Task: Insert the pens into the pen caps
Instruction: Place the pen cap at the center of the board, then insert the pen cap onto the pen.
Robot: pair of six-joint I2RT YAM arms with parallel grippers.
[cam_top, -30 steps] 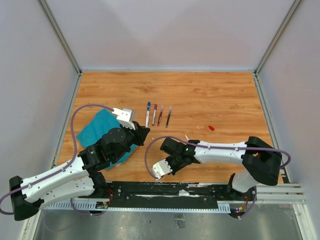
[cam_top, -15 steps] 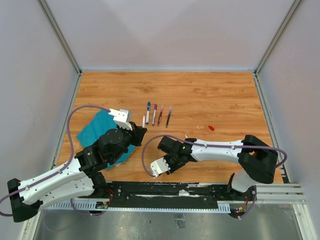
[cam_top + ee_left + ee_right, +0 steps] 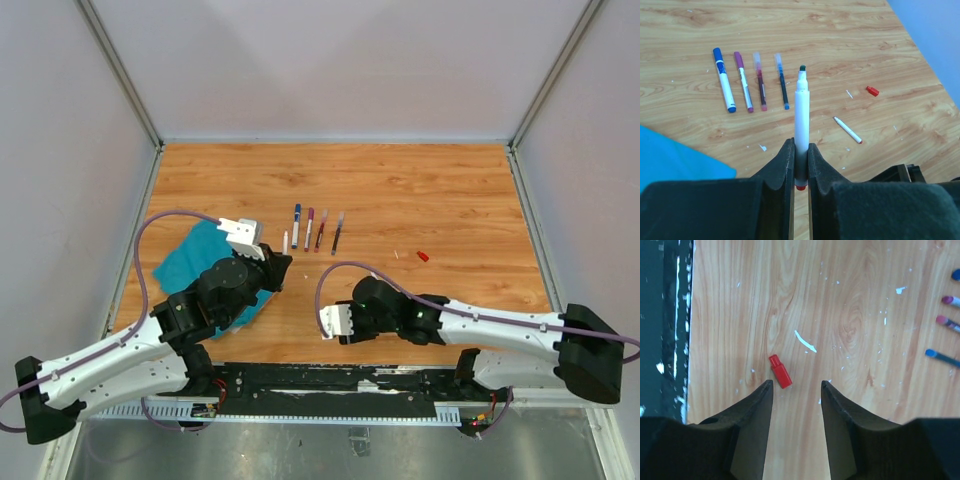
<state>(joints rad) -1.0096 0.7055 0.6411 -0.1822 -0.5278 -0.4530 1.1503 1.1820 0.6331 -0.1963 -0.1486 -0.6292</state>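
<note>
My left gripper (image 3: 279,264) (image 3: 800,144) is shut on a white pen (image 3: 801,110) with a dark tip and a red end, held above the table and pointing at the pen row. Four pens lie side by side: blue (image 3: 723,85), magenta (image 3: 743,82), pink (image 3: 760,82) and dark blue (image 3: 781,82); the top view shows the row (image 3: 309,228). A small white pen (image 3: 847,130) lies apart. My right gripper (image 3: 348,318) (image 3: 796,383) is open and empty, low over the table. A red cap (image 3: 780,371) lies just ahead of its left fingertip. Another red cap (image 3: 423,256) (image 3: 871,90) lies further right.
A teal cloth (image 3: 195,260) (image 3: 670,155) lies at the left under my left arm. The black base rail (image 3: 330,378) (image 3: 665,315) runs along the near edge. White flecks (image 3: 805,341) dot the wood. Grey walls enclose the table.
My right arm has stretched out and its gripper has risen a little. My left gripper drew back slightly with the pen, whose tip now shows in the top view.
</note>
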